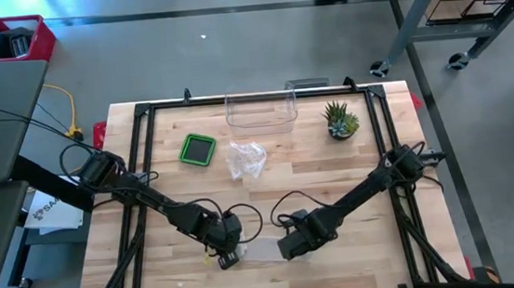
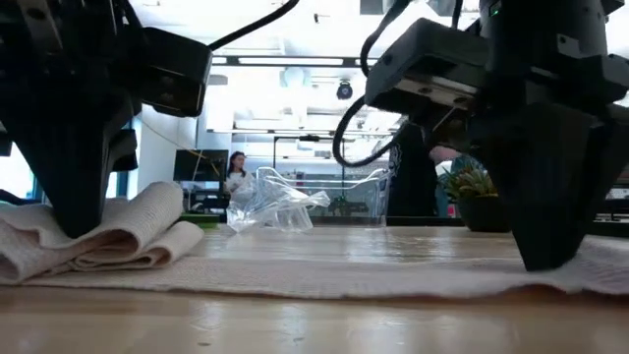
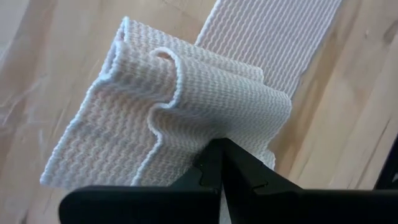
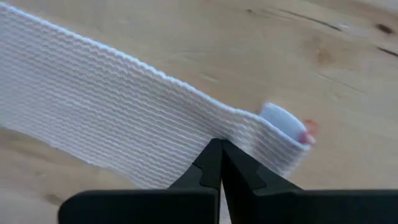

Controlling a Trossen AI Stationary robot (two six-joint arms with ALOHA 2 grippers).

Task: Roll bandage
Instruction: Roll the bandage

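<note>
A white woven bandage point(image 1: 262, 250) lies along the table's near edge between my two grippers. Its left end point(image 3: 186, 93) is folded over itself into several loose layers, and these stand up a little from the wood in the low view point(image 2: 138, 231). The rest runs flat toward the right point(image 2: 344, 275). My left gripper point(image 3: 221, 144) is shut on the folded end. My right gripper point(image 4: 221, 144) is shut on the flat strip, close to its right end point(image 4: 280, 124), where a small pale and reddish piece shows. My left gripper pinches the folded stack at its edge point(image 3: 236, 127) between the two shut fingertips, taking several layers. The fingers slant steeply down from above. The folds bulge loosely beyond the tips, and the stack's underside rests on the table point(image 2: 118, 261). My right gripper meets the single flat strip near its right end point(image 4: 205, 134), fingertips shut and pointing almost straight down, set across the strip. Pinched or only pressed down, I cannot tell. The strip lies on the table point(image 2: 442, 280), slightly raised beyond the fingers point(image 2: 600, 251).
At the back stand a clear plastic box point(image 1: 261, 111), a small potted plant point(image 1: 340, 120), a green square box point(image 1: 198, 149) and a crumpled clear bag point(image 1: 246, 159). A black frame point(image 1: 142, 112) rims the table. A person point(image 2: 236, 172) stands far behind.
</note>
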